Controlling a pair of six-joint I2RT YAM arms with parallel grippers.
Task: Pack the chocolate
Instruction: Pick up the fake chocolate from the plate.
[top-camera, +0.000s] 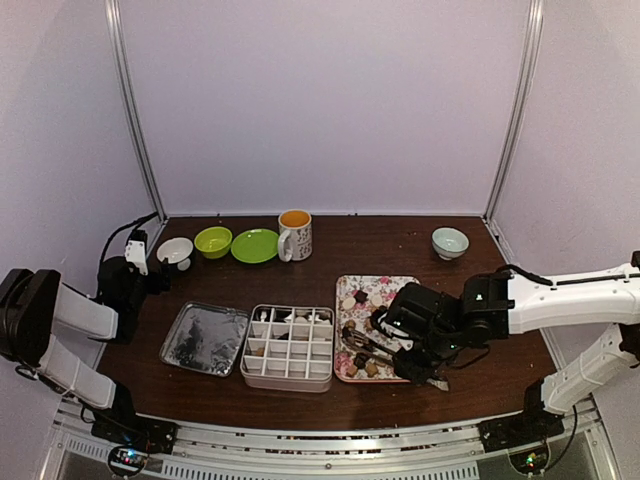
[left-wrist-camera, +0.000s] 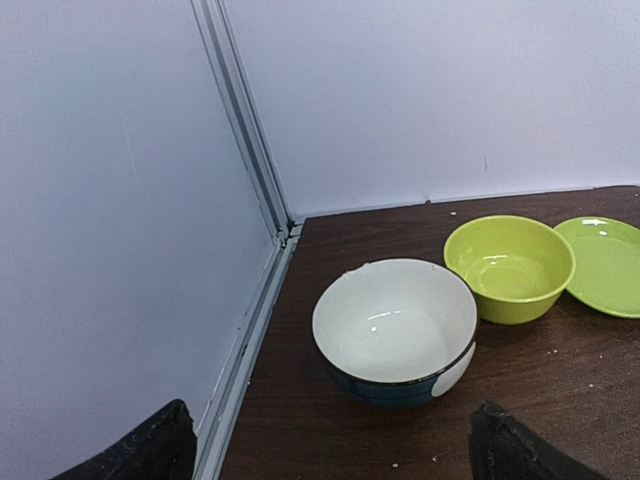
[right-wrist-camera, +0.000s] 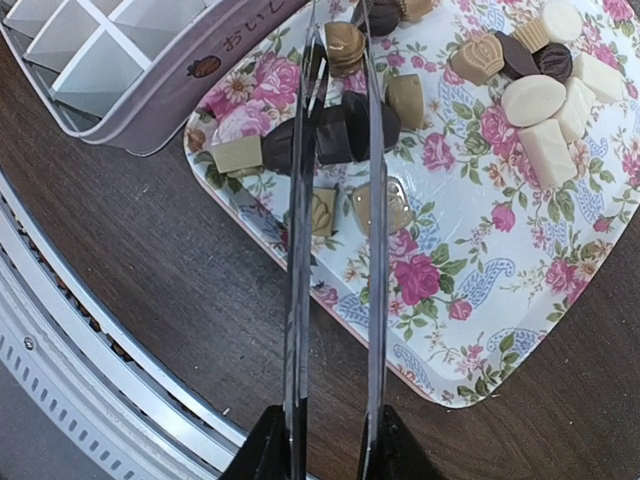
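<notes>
1. Sitting by the middle of the desk's near edge is a white box (top-camera: 288, 345) split into many small squares. A few small pieces lie in its far row.
2. Just right of the box is a pink flower tray (right-wrist-camera: 440, 290). The chocolate (right-wrist-camera: 530, 100) lies on it in dark brown, tan and cream bits, some at the tray's far end and some at its near left part.
3. The right gripper (right-wrist-camera: 335, 450) hangs over the tray's near end and is closing on thin metal tongs (right-wrist-camera: 300, 250). The 2 tong arms reach out over the tray. 1 dark brown piece (right-wrist-camera: 340, 135) sits between them near their tips. I cannot tell if it is off the tray.
4. A flat shiny metal tray (top-camera: 205, 338) lies just left of the box.
5. Along the desk's far edge stand a mug (top-camera: 295, 235) that is orange inside, a green plate (top-camera: 255, 245), a green bowl (left-wrist-camera: 510, 268) and a white bowl (left-wrist-camera: 395, 330). A pale blue bowl (top-camera: 450, 242) sits near the far right corner.
6. The left gripper (left-wrist-camera: 330, 460) is wide open and holds nothing. It is by the desk's left edge, near the white bowl and well apart from the chocolate.
</notes>
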